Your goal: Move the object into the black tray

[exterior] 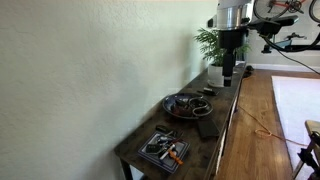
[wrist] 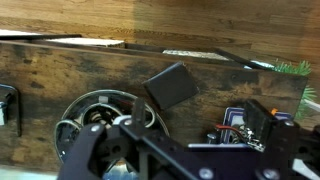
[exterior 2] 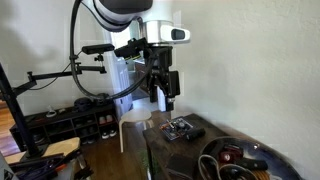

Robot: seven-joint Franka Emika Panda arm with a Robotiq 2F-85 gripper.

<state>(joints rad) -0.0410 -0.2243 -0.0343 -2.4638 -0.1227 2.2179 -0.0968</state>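
Observation:
The black tray lies at the near end of the long dark wooden table and holds small mixed items, one of them orange. It also shows in an exterior view and, partly hidden by the gripper, in the wrist view. A flat black rectangular object lies on the table between the tray and a round dish; the wrist view shows it too. My gripper hangs high above the table, empty, with its fingers spread. It touches nothing.
The round dish holds several dark items. A potted plant stands at the far end of the table. A wall runs along one long side of the table. An orange cable lies on the wood floor.

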